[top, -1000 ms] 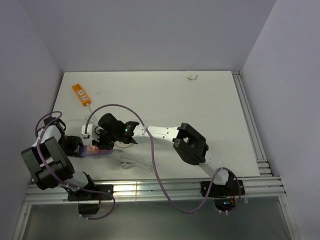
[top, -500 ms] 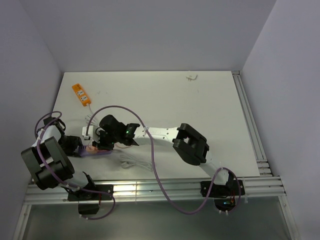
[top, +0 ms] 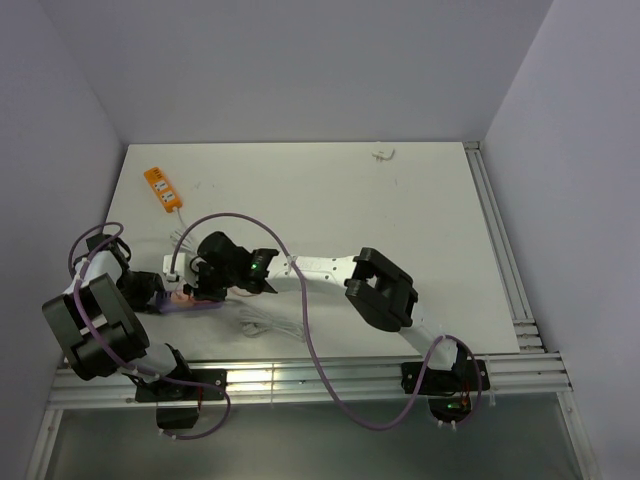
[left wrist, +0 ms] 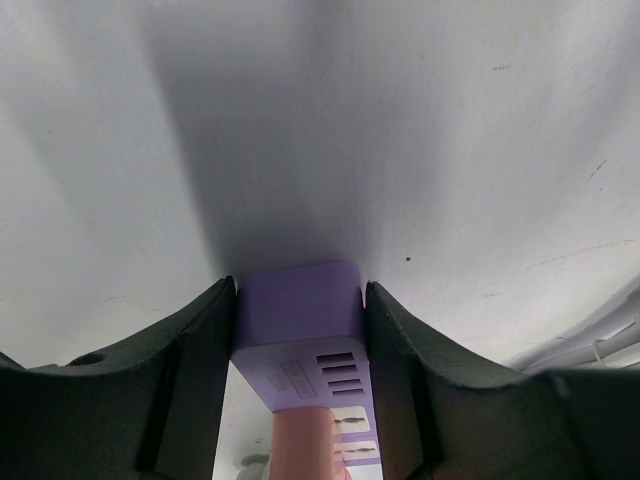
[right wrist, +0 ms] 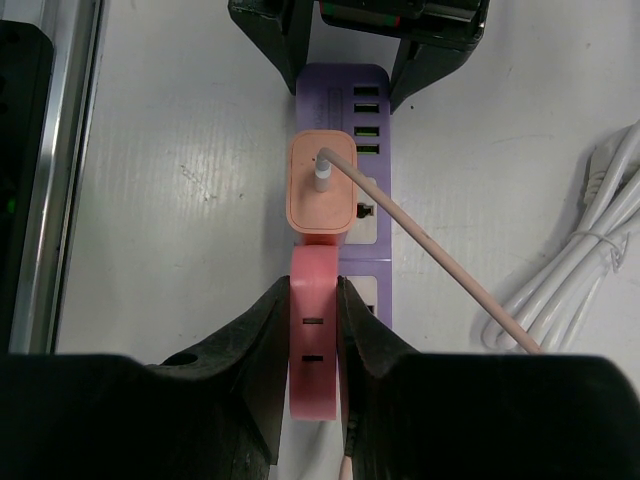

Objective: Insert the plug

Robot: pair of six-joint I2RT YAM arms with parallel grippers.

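Close to the near edge of the surface, left of its middle, a white cable lies in a bundle. Just past it, toward the left edge, my right end effector is clenched on the plug. The plug is a salmon-pink block, gripped by its two flat sides and standing on edge over the lilac power strip, which lies flat on the surface. The plug's far end touches a peach square block that sits on the strip. A thin pale-pink cord leaves the top of that block and runs toward the white cable. I cannot tell whether the plug's prongs are in a socket, because its underside is hidden. Further toward the left edge the strip shows a row of four small slots. At that end my left end effector grasps the strip across its width, one finger pressed on each long side. Farther off, near the far-left corner, an orange power strip lies well apart from both arms. At the far edge, right of the middle, is a white scrap, too small to identify.
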